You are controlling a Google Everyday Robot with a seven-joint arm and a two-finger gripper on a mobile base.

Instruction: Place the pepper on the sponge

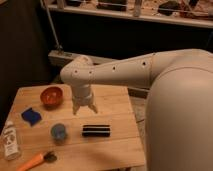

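Note:
The orange pepper point(31, 161) lies at the table's front left edge, its dark green stem end pointing right. Further back on the left side rests the deep-blue sponge point(31, 116), flat on the wood. My gripper point(84, 110) hangs from the white arm over the middle of the table, pointing down. Its two fingers stand apart and hold nothing. It is well to the right of the sponge and behind and to the right of the pepper.
An orange-red bowl point(51, 96) sits at the back left of the wooden table point(115, 145). A light-blue cup point(59, 132) stands between gripper and pepper. A black bar-shaped object point(96, 130) lies just in front of the gripper. A clear bottle point(10, 141) stands at the left edge.

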